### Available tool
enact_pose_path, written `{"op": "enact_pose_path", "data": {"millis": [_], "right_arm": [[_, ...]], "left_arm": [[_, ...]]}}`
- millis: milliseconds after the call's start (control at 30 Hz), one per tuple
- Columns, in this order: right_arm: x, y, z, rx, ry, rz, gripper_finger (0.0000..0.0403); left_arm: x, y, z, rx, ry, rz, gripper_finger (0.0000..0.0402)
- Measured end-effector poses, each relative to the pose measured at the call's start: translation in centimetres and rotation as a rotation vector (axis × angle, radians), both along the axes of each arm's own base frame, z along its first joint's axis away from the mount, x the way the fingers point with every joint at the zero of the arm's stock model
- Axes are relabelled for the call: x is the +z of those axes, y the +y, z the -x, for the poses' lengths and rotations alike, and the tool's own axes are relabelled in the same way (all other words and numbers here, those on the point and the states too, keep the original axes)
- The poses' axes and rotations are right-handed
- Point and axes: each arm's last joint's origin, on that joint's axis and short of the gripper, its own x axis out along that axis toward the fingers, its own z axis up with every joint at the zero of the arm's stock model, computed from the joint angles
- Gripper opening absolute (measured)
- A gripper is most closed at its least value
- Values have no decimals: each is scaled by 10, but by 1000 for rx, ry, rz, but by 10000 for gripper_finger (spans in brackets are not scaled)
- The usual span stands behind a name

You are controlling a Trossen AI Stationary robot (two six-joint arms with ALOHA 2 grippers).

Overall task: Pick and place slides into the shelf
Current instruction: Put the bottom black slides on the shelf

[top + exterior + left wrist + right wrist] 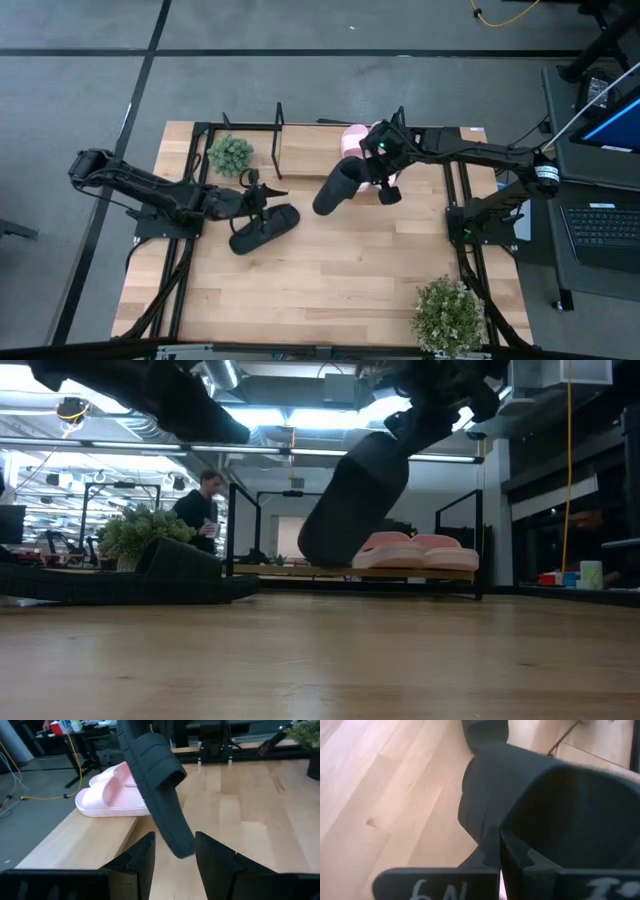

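Observation:
One black slide [338, 188] hangs tilted in the air from my right gripper [383, 170], which is shut on it near the shelf [300, 140]. Its long end points down toward the table [330, 540]. Two pale pink slides [415, 552] lie side by side on the shelf's wooden board [290, 571]. The second black slide [265, 228] lies flat on the table's left middle. My left gripper [268, 190] hovers open just beyond it, raised off the table, and faces the hanging slide [165, 795]. My right gripper [499, 837] pinches the black slide at its strap end [530, 820], beside the strap's hollow. The fingers come from above on the table's right side. The slide is lifted clear and slants down toward the table's left and near side, free end lowest [181, 849].
A small potted plant [231, 153] stands left of the shelf, and a larger one [447, 313] sits at the near right corner. Black frame rails run along both sides of the table. Bare wood spans the near middle [330, 290]. A person [205, 505] stands in the room behind.

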Motion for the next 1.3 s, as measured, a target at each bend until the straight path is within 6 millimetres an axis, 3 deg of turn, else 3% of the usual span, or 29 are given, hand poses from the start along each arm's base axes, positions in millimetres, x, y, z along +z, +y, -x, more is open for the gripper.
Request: {"op": "enact_pose_path", "data": {"millis": [300,800,1067,1300], "right_arm": [[19,-13,-12,-8,24,7,0],[31,-83,-62,-6,191,-10,0],[36,-113,-73,16,270,-16,0],[24,-137,-81,21,297,-16,0]], "left_arm": [[2,16,-4,-16,-27,42,130],[2,16,-4,-67,-19,59,130],[1,16,-4,-71,-10,43,130],[1,16,-4,-79,-1,18,130]]}}
